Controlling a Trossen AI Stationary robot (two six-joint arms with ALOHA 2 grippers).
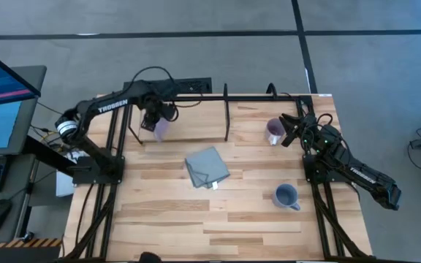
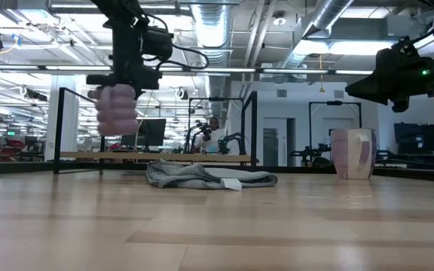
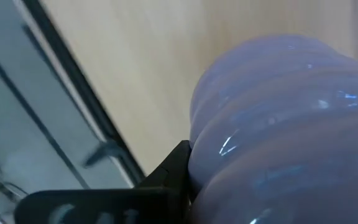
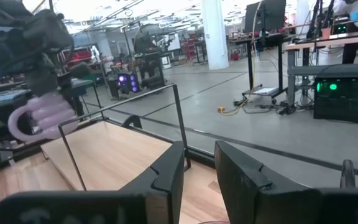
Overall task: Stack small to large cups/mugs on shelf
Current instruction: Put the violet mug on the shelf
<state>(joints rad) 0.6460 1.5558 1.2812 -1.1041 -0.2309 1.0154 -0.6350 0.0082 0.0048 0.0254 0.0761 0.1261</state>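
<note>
Left hand (image 1: pixel 157 120) carried the light mug (image 1: pixel 161 129) over the shelf (image 1: pixel 196 128), upper left of the high view.
Hand clamped on the mug, held clear above the board, handle seemingly sideways, long axis about upright; next: lower and release. Right hand (image 1: pixel 292 130) part open, empty, beside the dark mug (image 1: pixel 274 131).

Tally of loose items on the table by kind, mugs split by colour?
Light purple mug: 1
Darker purple mug: 1
Blue-grey mug: 1
Cloth: 1
Total: 4
</note>
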